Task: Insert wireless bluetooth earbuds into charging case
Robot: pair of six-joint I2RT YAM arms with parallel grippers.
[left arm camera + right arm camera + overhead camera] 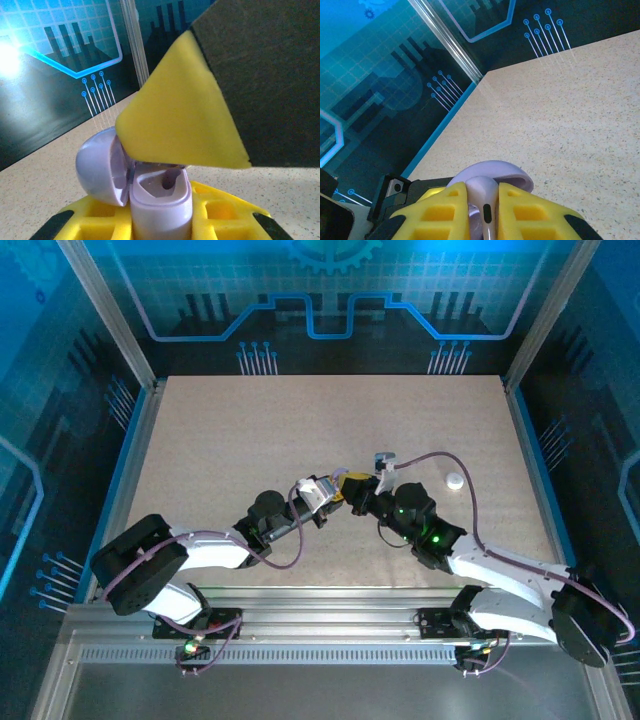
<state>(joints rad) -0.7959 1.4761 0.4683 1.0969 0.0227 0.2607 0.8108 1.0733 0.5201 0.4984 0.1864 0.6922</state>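
Note:
The lavender charging case stands upright with my left gripper shut on its body. Its lid hangs open to the left, and one socket shows empty. My right gripper is shut on a pale earbud, head up and stem toward the camera, just over the case's open lid. In the left wrist view a yellow right finger hovers right above the case's mouth. From above, the left gripper and right gripper meet at mid-table.
A small white round piece lies on the beige table to the right of the grippers. Blue-lit walls and metal posts ring the table.

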